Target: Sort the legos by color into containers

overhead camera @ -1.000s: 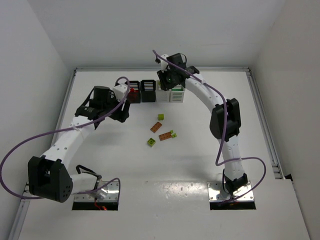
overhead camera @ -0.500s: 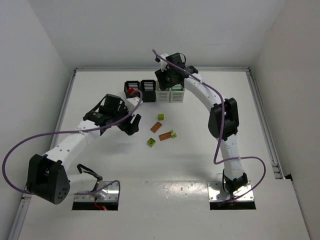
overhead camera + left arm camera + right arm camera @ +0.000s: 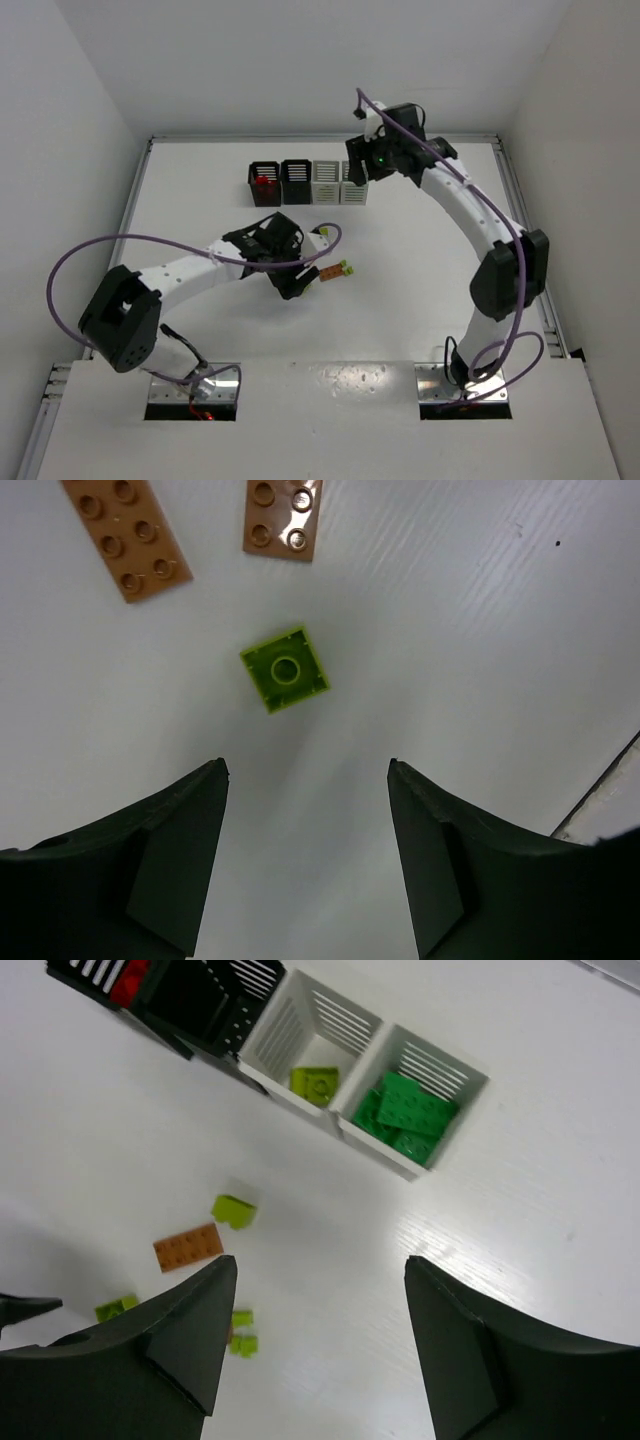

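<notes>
Four containers stand in a row at the back: a black one [image 3: 265, 183] holding red, a black one [image 3: 296, 180], and two white ones [image 3: 326, 182]. In the right wrist view one white container [image 3: 315, 1055] holds a yellow-green lego [image 3: 314, 1082] and the other [image 3: 425, 1070] holds green legos [image 3: 405, 1112]. Loose legos lie mid-table. My left gripper [image 3: 291, 282] hangs open just above them: a small yellow-green lego [image 3: 285, 668] lies ahead of its fingertips [image 3: 205, 780], with two orange-tan legos [image 3: 125, 535] beyond. My right gripper [image 3: 362, 170] is open and empty beside the rightmost white container.
An orange-tan lego with a green piece on it [image 3: 335, 271] lies just right of the left gripper. The right wrist view shows more loose pieces: a yellow-green one [image 3: 233, 1210], an orange-tan plate [image 3: 188, 1247] and small green bits [image 3: 243, 1330]. Walls close the table's back and sides.
The left arm swung right and down from the black containers to hover over the loose legos. The right gripper opened and moved right, off the white containers.
</notes>
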